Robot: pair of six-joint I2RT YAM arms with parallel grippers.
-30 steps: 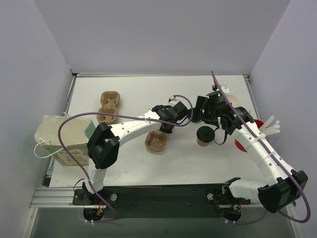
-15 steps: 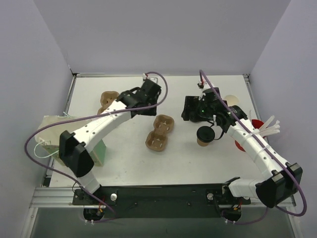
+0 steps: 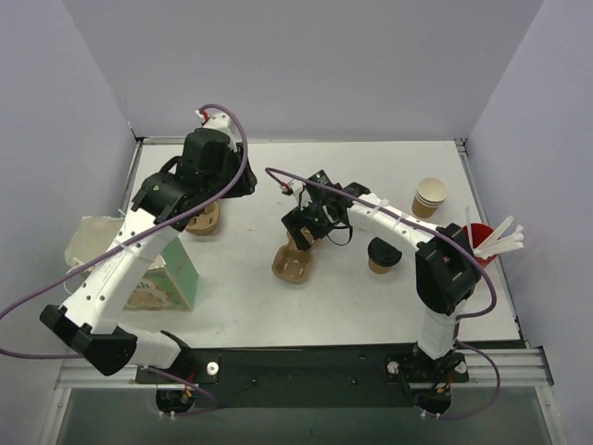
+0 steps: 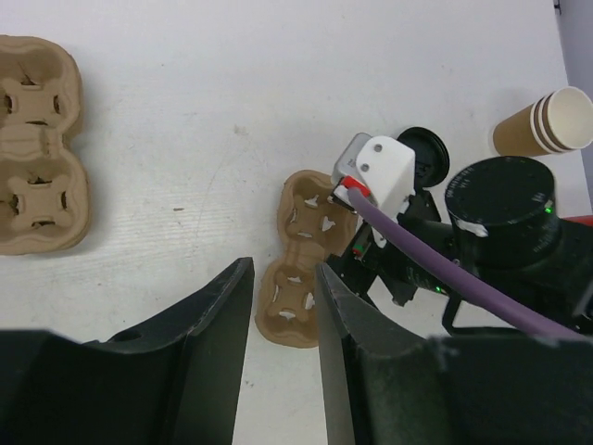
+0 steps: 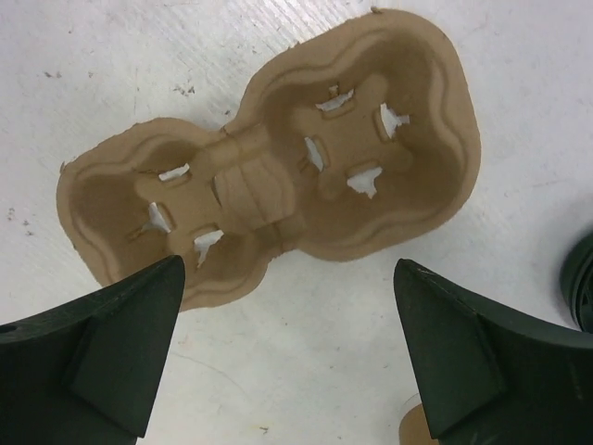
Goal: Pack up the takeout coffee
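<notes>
The takeout coffee [image 3: 382, 255], a brown paper cup with a black lid, stands upright right of centre; its lid also shows in the left wrist view [image 4: 424, 153]. A tan two-cup carrier [image 3: 289, 264] lies flat at the centre and fills the right wrist view [image 5: 278, 176]. My right gripper [image 3: 304, 227] hovers just above it, wide open and empty [image 5: 287, 315]. My left gripper [image 3: 230, 181] is raised high at the back left, open and empty [image 4: 283, 306]. The carrier [image 4: 301, 260] lies far below it.
A second carrier [image 3: 199, 218] lies at the back left, partly under my left arm. A paper bag [image 3: 139, 273] stands at the left edge. Stacked paper cups [image 3: 430, 197] and a red cup with straws [image 3: 482, 239] stand at the right.
My left arm swung from the centre to the back left and rose. My right arm moved left from over the coffee to above the centre carrier.
</notes>
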